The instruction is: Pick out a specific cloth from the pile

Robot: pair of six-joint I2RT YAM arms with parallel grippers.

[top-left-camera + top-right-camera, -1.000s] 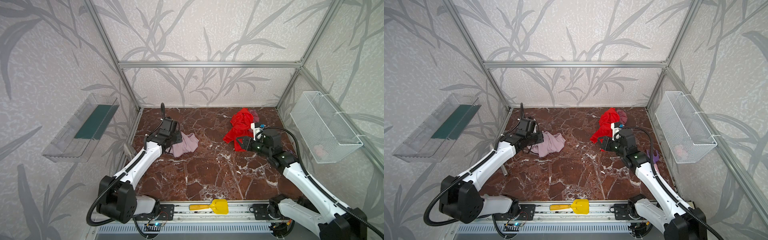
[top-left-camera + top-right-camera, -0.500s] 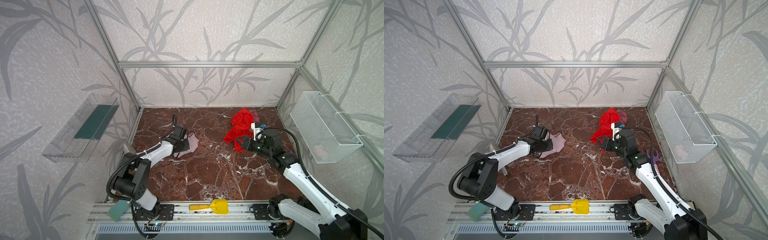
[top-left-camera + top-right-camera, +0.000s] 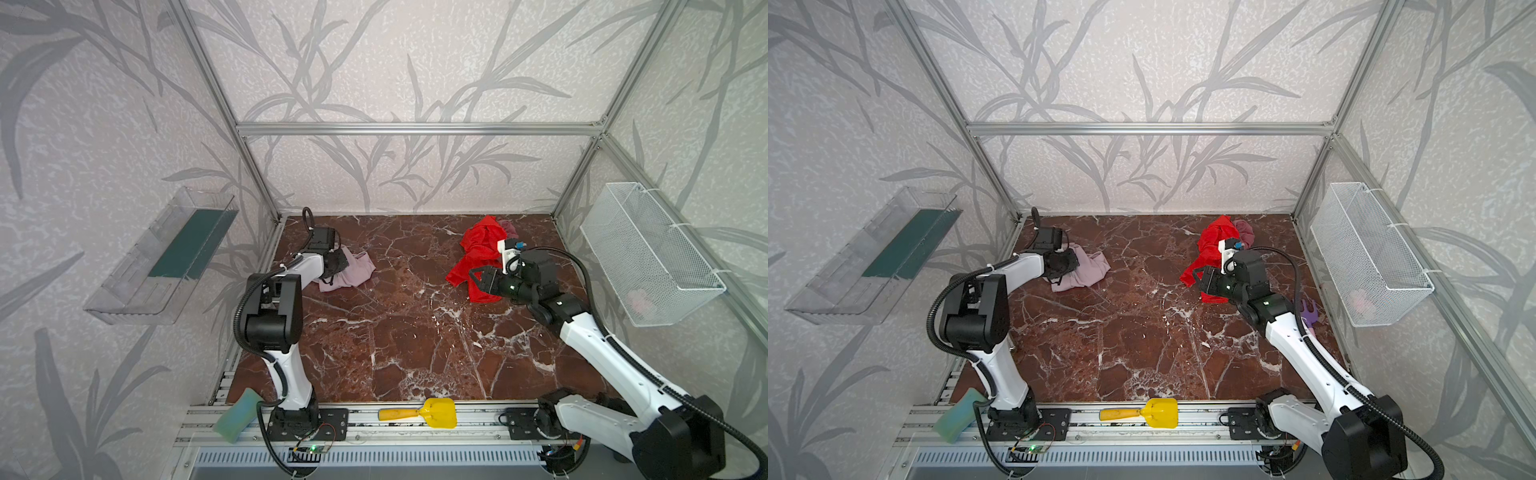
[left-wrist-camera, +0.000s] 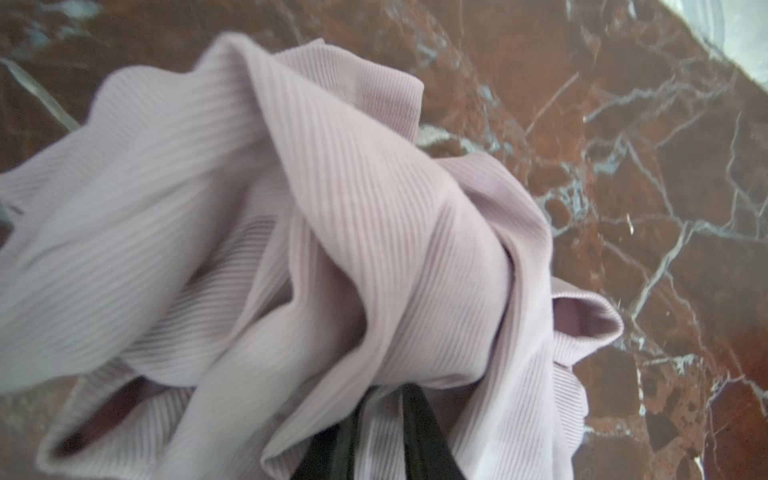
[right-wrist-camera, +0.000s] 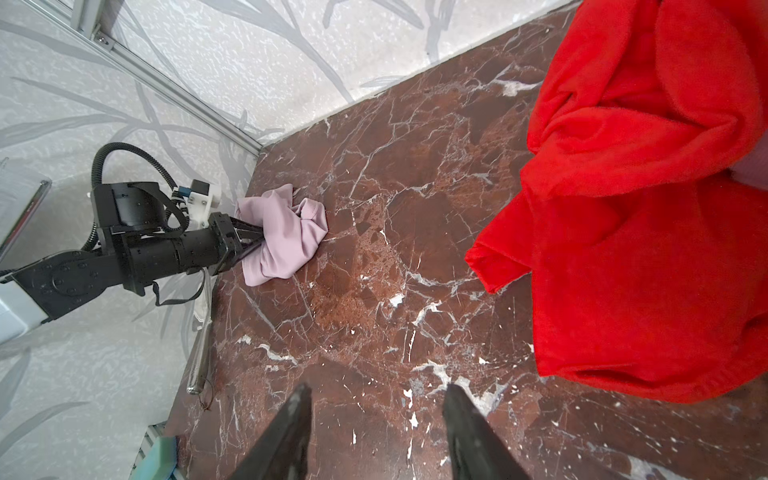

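Note:
The cloth (image 3: 353, 272) (image 3: 1086, 270), pale lilac-pink and ribbed, lies bunched on the marble floor near the back left, apart from the pile. My left gripper (image 3: 338, 268) (image 3: 1070, 266) (image 4: 382, 399) is shut on a fold of it; the right wrist view shows its fingers (image 5: 249, 241) buried in the cloth (image 5: 286, 237). The pile (image 3: 478, 249) (image 3: 1212, 245) at back right shows a bright red cloth (image 5: 644, 208) over a dusty-mauve one (image 3: 508, 227). My right gripper (image 3: 476, 278) (image 5: 376, 390) hovers open and empty at the red cloth's front edge.
A white wire basket (image 3: 648, 257) hangs on the right wall and a clear shelf (image 3: 166, 257) on the left wall. On the front rail lie a yellow scoop (image 3: 428, 413) and a green sponge (image 3: 237, 415). A purple toy (image 3: 1308, 311) sits by the right arm.
My left arm has reached down toward the floor, dragging the lilac-pink cloth a little toward the back left. Its jaws have tightened slightly. The right arm has moved only slightly.

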